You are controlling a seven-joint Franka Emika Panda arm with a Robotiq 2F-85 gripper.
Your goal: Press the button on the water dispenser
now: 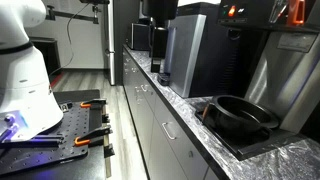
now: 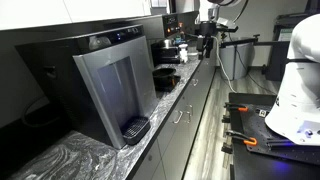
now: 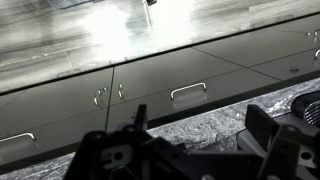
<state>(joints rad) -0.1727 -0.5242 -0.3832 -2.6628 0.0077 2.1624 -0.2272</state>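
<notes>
Water dispenser (image 1: 190,55) (image 2: 108,85): tall box, silver-grey front, black sides and top, in both exterior views. It stands on the marbled countertop (image 2: 60,160), back to the wall, front facing the aisle. Dark drip tray (image 2: 135,128) at the foot of its front panel. Round black pan (image 1: 240,115) sits on the same counter, near the dispenser but apart from it. Your gripper (image 3: 195,150) shows in the wrist view: dark fingers (image 3: 110,155) spread wide, nothing between them. Beyond them, the marbled counter edge and grey cabinet drawers (image 3: 188,92). White robot body (image 2: 295,90) stands across the aisle from the counter.
</notes>
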